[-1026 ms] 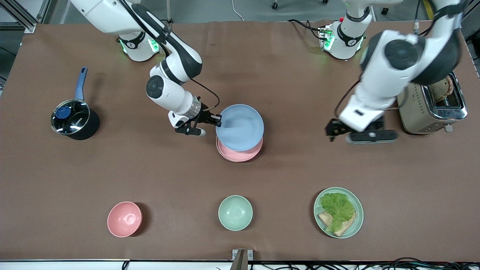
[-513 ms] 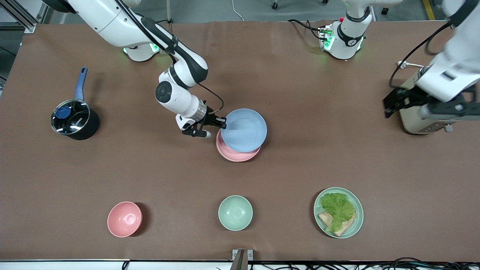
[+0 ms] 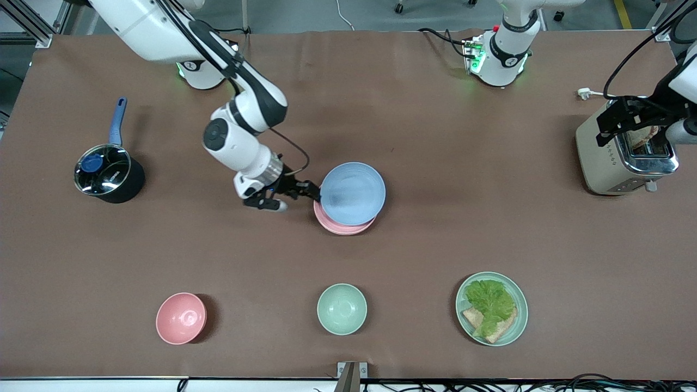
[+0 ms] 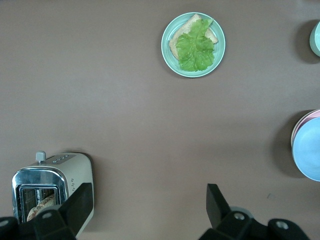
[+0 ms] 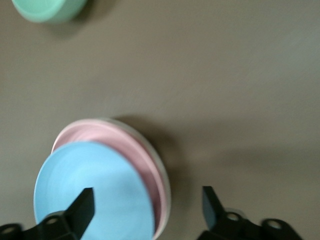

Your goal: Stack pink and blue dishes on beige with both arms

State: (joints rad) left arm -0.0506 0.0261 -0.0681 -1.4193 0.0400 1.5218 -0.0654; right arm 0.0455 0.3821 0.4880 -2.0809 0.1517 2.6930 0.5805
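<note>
Resting: blue plate [image 3: 353, 193] on pink plate [image 3: 342, 223] | right gripper [image 3: 305, 191] beside, seemingly parted

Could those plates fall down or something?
Maybe.
1. The blue plate lies off-centre on the pink plate, shifted toward the robots' bases, so it could tip or slide off.
2. The right gripper is open right at the blue plate's rim. Pulling away carelessly might nudge the plate.
3. The left gripper hangs open over the toaster and could bump it if it drops.
</note>
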